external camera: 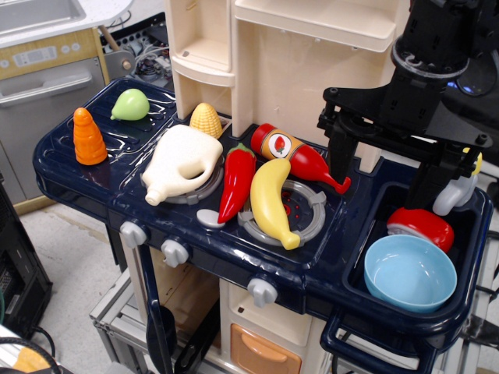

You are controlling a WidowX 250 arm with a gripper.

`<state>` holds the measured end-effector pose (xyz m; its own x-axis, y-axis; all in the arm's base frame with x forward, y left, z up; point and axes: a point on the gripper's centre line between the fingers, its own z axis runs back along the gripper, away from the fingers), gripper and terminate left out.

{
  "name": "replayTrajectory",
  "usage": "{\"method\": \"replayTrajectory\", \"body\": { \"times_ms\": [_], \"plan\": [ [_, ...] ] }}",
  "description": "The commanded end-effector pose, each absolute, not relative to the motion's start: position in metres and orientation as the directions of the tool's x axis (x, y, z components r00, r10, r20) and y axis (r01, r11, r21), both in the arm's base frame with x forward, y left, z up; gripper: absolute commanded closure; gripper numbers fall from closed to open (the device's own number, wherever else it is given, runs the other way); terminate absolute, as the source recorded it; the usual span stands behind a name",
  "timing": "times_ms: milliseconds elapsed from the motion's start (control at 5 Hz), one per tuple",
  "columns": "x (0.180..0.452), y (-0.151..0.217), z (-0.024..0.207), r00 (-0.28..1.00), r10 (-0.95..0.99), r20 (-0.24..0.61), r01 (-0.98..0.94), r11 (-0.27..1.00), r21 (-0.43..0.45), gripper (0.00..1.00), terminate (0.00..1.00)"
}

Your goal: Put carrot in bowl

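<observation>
The orange ridged carrot [89, 137] stands upright at the far left of the dark blue toy counter. The light blue bowl [409, 273] sits empty in the sink at the right front. My black gripper [382, 170] hangs above the sink's back edge, far to the right of the carrot and just behind the bowl. Its jaws are spread wide, with one finger [339, 158] near the ketchup bottle's tip, and nothing is between them.
A green pear [130, 104], yellow corn [206, 121], white jug [181, 164], red chili [236, 181], banana [273, 202] and ketchup bottle [299, 156] lie between carrot and sink. A red domed toy [421, 226] sits behind the bowl, and a white-grey bottle [458, 191] stands right. Cream shelves rise behind.
</observation>
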<state>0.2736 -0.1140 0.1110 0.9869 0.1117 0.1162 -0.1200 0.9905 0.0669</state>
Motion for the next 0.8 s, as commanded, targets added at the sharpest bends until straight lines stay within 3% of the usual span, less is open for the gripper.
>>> {"method": "replayTrajectory", "body": {
  "times_ms": [0, 200, 400, 600],
  "plan": [
    [0.274, -0.114, 0.111, 0.987, 0.112, 0.116, -0.12, 0.991, 0.067, 0.0, 0.0],
    [0.271, -0.068, 0.124, 0.988, 0.025, 0.153, -0.064, 0.965, 0.256, 0.0, 0.0],
    [0.277, -0.022, 0.152, 0.986, -0.123, 0.109, 0.068, 0.909, 0.412, 0.0, 0.0],
    [0.279, 0.023, 0.158, 0.954, -0.273, 0.125, 0.171, 0.836, 0.521, 0.0, 0.0]
  ]
}}
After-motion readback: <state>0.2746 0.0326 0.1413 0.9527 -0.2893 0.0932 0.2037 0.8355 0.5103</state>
